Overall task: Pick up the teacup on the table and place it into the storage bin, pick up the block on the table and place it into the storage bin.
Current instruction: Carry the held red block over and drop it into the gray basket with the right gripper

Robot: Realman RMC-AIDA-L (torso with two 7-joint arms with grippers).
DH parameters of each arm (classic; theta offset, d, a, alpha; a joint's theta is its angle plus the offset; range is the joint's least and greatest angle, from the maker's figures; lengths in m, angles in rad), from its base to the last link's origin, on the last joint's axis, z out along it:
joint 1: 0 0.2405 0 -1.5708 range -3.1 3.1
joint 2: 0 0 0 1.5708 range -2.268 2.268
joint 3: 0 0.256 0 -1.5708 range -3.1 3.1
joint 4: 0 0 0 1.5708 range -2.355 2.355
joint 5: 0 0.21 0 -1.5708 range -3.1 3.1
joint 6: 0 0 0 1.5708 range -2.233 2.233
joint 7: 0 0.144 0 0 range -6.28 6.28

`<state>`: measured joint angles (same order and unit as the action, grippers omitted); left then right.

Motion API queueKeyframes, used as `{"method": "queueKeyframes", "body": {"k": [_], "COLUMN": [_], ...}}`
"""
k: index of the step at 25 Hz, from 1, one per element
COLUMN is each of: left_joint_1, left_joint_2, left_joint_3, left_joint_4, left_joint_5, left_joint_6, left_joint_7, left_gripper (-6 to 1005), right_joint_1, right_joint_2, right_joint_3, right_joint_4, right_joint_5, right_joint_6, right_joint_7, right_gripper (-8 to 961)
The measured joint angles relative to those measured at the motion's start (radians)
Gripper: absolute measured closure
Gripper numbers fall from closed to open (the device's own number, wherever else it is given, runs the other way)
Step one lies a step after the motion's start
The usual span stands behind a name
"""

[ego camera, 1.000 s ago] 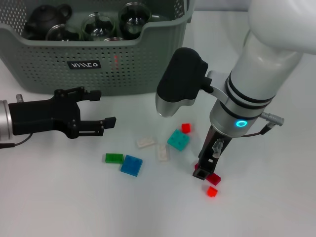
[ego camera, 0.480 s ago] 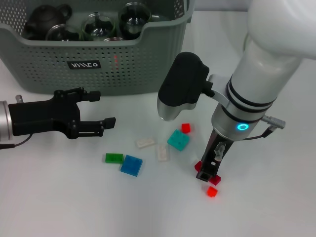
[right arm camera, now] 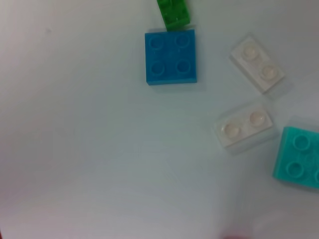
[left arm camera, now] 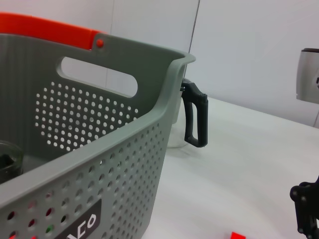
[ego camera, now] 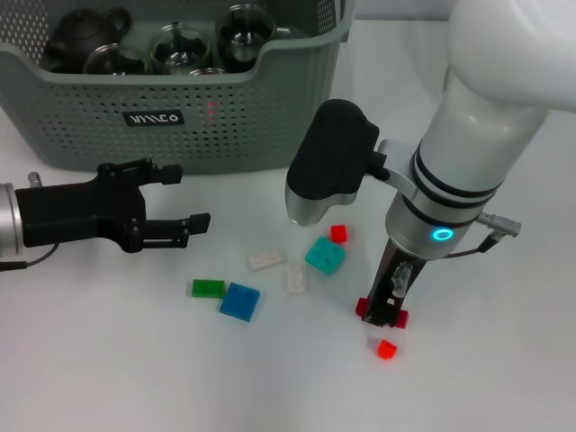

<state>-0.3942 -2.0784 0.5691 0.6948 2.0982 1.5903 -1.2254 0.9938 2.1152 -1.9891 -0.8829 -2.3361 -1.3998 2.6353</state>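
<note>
The grey-green storage bin (ego camera: 225, 117) stands at the back left, and its perforated wall (left arm camera: 99, 149) fills the left half of the left wrist view. Inside it are glass teacups (ego camera: 180, 45) and a dark teapot (ego camera: 85, 31). Loose blocks lie in front of it: green (ego camera: 207, 288), blue (ego camera: 239, 301), two white (ego camera: 265, 260), teal (ego camera: 324, 256) and small red ones (ego camera: 338, 233). My right gripper (ego camera: 385, 310) is down on a dark red block (ego camera: 402, 317), which sticks out on both sides of it. My left gripper (ego camera: 189, 196) hovers open in front of the bin, holding nothing.
A bright red block (ego camera: 386, 349) lies just in front of the right gripper. The right wrist view shows the blue block (right arm camera: 171, 57), green block (right arm camera: 173, 12), white blocks (right arm camera: 245, 128) and teal block (right arm camera: 301, 158). A clear vessel with a black handle (left arm camera: 195, 119) stands beside the bin.
My right gripper has shifted slightly right over the dark red block, which now shows on both sides of it and lies more level. The left arm has not moved.
</note>
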Motion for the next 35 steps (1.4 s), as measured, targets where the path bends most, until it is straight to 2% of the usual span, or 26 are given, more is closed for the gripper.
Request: {"method": "queueKeyframes", "body": {"k": [3, 7, 10, 14, 15, 20, 25, 30, 32, 35], "left_joint_1": [0.000, 0.002, 0.007, 0.013, 0.013, 0.014, 0.014, 0.011, 0.011, 0.012], "left_joint_2": [0.001, 0.003, 0.006, 0.007, 0.007, 0.008, 0.008, 0.009, 0.009, 0.009], "left_joint_3": [0.000, -0.001, -0.002, -0.004, -0.005, -0.011, -0.017, -0.029, -0.038, -0.041], "left_joint_4": [0.000, 0.000, 0.001, 0.005, 0.005, 0.005, 0.006, 0.005, 0.003, 0.002], "left_joint_5": [-0.001, -0.001, 0.000, 0.000, 0.000, 0.000, -0.006, -0.008, -0.009, -0.009], "left_joint_6": [0.000, 0.000, 0.001, 0.000, -0.001, -0.002, -0.001, -0.001, -0.001, -0.001], "left_joint_7": [0.001, 0.001, 0.001, 0.001, 0.001, 0.002, 0.005, 0.005, 0.006, 0.006], "left_gripper": [127, 127, 127, 127, 127, 127, 127, 127, 127, 127], "right_joint_1": [0.000, -0.022, -0.047, -0.045, -0.033, 0.029, 0.077, 0.125, 0.152, 0.168], "right_joint_2": [-0.005, -0.012, -0.011, -0.011, -0.011, -0.007, -0.008, -0.010, -0.011, -0.011], "right_joint_3": [0.002, 0.042, 0.131, 0.296, 0.343, 0.429, 0.459, 0.458, 0.460, 0.461], "right_joint_4": [-0.012, -0.111, -0.245, -0.433, -0.484, -0.570, -0.501, -0.275, -0.171, -0.086], "right_joint_5": [-0.001, -0.064, -0.136, -0.133, -0.118, -0.085, -0.009, 0.063, 0.086, 0.091], "right_joint_6": [-0.004, -0.058, -0.132, -0.193, -0.196, -0.122, 0.095, 0.338, 0.404, 0.448], "right_joint_7": [0.006, 0.030, 0.038, 0.034, 0.027, -0.026, -0.130, -0.249, -0.297, -0.338], "right_gripper": [751, 754, 756, 756, 756, 757, 757, 757, 756, 753]}}
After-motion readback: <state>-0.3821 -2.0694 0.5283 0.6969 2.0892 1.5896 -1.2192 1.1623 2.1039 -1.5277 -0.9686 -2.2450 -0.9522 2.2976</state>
